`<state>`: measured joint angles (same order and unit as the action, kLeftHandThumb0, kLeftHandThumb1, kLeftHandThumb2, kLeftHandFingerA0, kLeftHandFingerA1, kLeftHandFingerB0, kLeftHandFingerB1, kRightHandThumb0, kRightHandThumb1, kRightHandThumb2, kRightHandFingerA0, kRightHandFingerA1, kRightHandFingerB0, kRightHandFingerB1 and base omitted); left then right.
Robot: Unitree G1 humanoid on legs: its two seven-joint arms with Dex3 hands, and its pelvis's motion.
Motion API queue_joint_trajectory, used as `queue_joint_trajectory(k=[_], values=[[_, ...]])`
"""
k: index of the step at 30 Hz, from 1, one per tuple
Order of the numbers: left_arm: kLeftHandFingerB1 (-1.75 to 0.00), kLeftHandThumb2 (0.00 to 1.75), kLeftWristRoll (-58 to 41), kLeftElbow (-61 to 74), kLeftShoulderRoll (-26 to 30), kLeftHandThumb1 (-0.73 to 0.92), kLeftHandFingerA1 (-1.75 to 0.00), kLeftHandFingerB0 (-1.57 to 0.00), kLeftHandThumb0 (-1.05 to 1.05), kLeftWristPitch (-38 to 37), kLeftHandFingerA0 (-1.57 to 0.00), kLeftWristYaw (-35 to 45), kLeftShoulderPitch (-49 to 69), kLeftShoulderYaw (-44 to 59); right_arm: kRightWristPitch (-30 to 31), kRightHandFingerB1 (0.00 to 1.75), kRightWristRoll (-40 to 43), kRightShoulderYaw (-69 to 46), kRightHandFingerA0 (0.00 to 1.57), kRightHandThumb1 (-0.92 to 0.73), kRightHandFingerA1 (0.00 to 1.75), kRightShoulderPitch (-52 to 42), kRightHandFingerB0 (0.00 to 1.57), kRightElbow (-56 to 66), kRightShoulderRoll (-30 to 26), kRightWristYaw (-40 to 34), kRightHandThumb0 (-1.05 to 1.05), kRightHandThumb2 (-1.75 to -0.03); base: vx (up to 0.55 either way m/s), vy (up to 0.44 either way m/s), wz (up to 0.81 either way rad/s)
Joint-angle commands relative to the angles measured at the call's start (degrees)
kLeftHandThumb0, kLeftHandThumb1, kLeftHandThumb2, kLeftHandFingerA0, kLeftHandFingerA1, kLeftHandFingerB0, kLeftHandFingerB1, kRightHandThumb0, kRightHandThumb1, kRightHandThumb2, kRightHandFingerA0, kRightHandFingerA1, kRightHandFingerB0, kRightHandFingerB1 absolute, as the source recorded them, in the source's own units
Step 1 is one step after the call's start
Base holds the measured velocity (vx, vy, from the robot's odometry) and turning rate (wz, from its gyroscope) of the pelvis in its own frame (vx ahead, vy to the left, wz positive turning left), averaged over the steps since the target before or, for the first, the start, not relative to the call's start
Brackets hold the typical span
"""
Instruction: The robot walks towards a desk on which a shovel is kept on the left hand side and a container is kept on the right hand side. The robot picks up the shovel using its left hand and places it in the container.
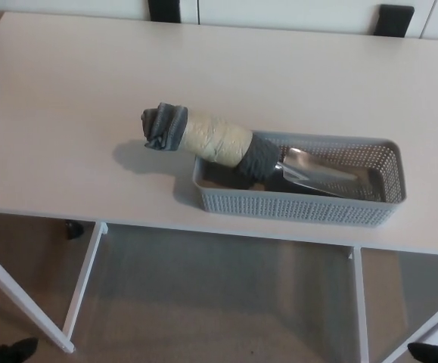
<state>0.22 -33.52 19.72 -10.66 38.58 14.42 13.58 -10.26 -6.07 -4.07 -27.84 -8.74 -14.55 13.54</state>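
Shovel (234, 147) with tape-wrapped handle lies tilted, metal blade inside grey perforated container (302, 206), handle sticking out over its left rim.

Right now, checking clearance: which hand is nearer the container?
Right. The right hand sits below the container's right end; the left hand is far off, bottom left.

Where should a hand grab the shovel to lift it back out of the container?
The wrapped handle, from above on the left. It sticks out over the left rim of the container, raised clear of the desk, while the metal blade lies down inside the walls.
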Motion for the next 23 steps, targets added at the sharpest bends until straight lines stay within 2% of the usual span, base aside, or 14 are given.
queue_joint_trajectory(k=[1,6,7,8,9,10,12,13,14,17,19,23], values=[[-0.10,1.07,0.21,-2.94,0.86,0.75,-0.14,0.00,-0.86,-6.47,0.00,-4.84,-1.15,-0.62,-5.95,0.36,1.78,-1.45,0.36,-0.66,0.45,-0.03,0.26,-0.71,0.60,-1.75,-0.76,-0.69,0.00,0.000,0.00],[-0.10,1.08,-0.24,-3.66,1.28,0.75,-0.16,0.00,-0.87,-7.99,-0.01,-5.46,-1.10,-1.51,-6.02,0.36,1.72,-1.51,0.36,-0.67,0.45,0.14,0.27,-1.28,0.62,-1.68,-0.76,-0.67,0.00,0.000,0.00],[-0.10,1.08,-0.34,-3.68,1.39,0.75,-0.16,0.00,-0.87,-8.10,-0.01,-5.45,-1.06,-1.66,-6.58,0.46,1.54,-1.47,0.36,-0.55,0.58,0.22,0.15,-1.65,0.49,-1.75,-0.64,-0.99,0.00,0.000,0.00],[-0.10,1.07,-0.23,-4.01,1.47,0.75,-0.17,0.00,-0.87,-8.61,-0.01,-5.62,-1.06,-1.85,-6.59,0.36,1.63,-1.54,0.36,-0.68,0.45,-0.01,0.27,-1.72,0.59,-1.83,-0.75,-0.67,0.00,0.000,0.00],[-0.05,1.06,0.18,-3.95,1.62,0.77,-0.17,-0.06,-0.92,-8.62,-0.08,-6.18,-1.04,-2.16,-6.96,0.36,1.62,-1.54,0.36,-0.67,0.45,0.09,0.28,-2.04,0.59,-1.89,-0.74,-0.66,0.00,0.000,0.00],[-0.08,1.06,-0.37,-4.09,1.71,0.75,-0.16,-0.02,-0.89,-7.99,-0.03,-5.91,-1.58,-2.15,-6.93,0.46,1.83,-1.53,0.36,-0.54,0.59,0.80,0.16,-2.23,0.72,-1.91,-0.63,-0.98,0.00,0.000,0.00],[-0.10,1.06,-0.72,-4.70,1.66,0.74,-0.16,-0.01,-0.87,-7.80,-0.02,-5.85,-1.95,-2.29,-6.69,0.46,1.91,-1.48,0.36,-0.55,0.58,0.73,0.16,-2.08,0.67,-1.84,-0.64,-0.98,0.00,0.000,0.00],[-0.10,1.05,-0.95,-4.28,1.64,0.74,-0.15,-0.03,-0.88,-7.89,-0.03,-5.78,-1.57,-2.27,-6.71,0.36,2.01,-1.46,0.37,-0.67,0.45,0.67,0.28,-2.10,0.67,-1.77,-0.74,-0.66,0.00,0.000,0.00],[-0.10,1.05,-0.14,-3.97,1.79,0.75,-0.17,-0.07,-0.89,-8.60,-0.08,-6.62,-1.29,-2.63,-6.52,0.37,2.24,-1.54,0.37,-0.65,0.45,0.72,0.28,-2.13,0.76,-1.74,-0.75,-0.68,0.00,0.000,0.00],[-0.12,1.05,0.01,-3.30,1.90,0.74,-0.23,-0.06,-0.85,-9.23,-0.07,-6.91,-0.40,-3.21,-7.10,0.36,1.54,-1.56,0.37,-0.66,0.45,0.16,0.29,-2.20,0.51,-2.29,-0.76,-0.68,0.00,0.000,0.00],[-0.12,1.05,0.14,-4.15,2.35,0.75,-0.19,-0.08,-0.88,-9.27,-0.08,-7.03,-1.02,-3.69,-7.18,0.37,1.94,-1.72,0.36,-0.66,0.45,0.38,0.28,-2.36,0.63,-2.30,-0.75,-0.68,0.00,0.000,0.00],[-0.16,1.05,-0.27,-4.63,2.42,0.73,-0.22,-0.07,-0.86,-9.35,-0.07,-7.12,-1.20,-3.82,-6.70,0.36,2.28,-1.78,0.35,-0.66,0.45,0.32,0.27,-1.95,0.74,-2.23,-0.74,-0.67,0.00,0.000,0.00]])
